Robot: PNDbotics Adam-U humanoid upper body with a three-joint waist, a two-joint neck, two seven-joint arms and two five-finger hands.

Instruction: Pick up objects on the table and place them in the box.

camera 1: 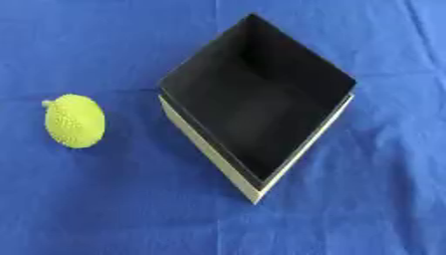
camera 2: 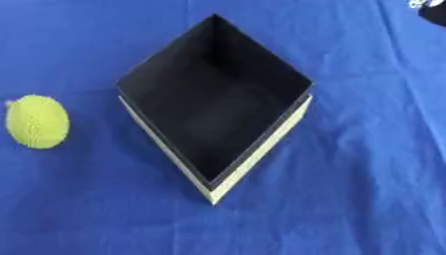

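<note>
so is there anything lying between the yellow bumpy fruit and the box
Nothing visible does. Only bare blue cloth separates the yellow bumpy fruit from the box on its right. The box's near wall is the one thing to clear. No hand is in view.

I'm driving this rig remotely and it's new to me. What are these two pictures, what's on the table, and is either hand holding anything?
Both pictures come from the robot's head, which looks down at the table: one from its left eye, one from its right, taken at the same moment. That is why they look nearly alike, only shifted sideways.

A blue cloth covers the table. In the middle stands an open box, black inside with pale outer walls, turned so one corner points toward you. It looks empty. To its left, apart from it, lies a yellow-green bumpy fruit.

Neither hand shows in either picture, so nothing can be seen held. Something dark sits at the right eye view's top right corner; I cannot tell what it is.
</note>
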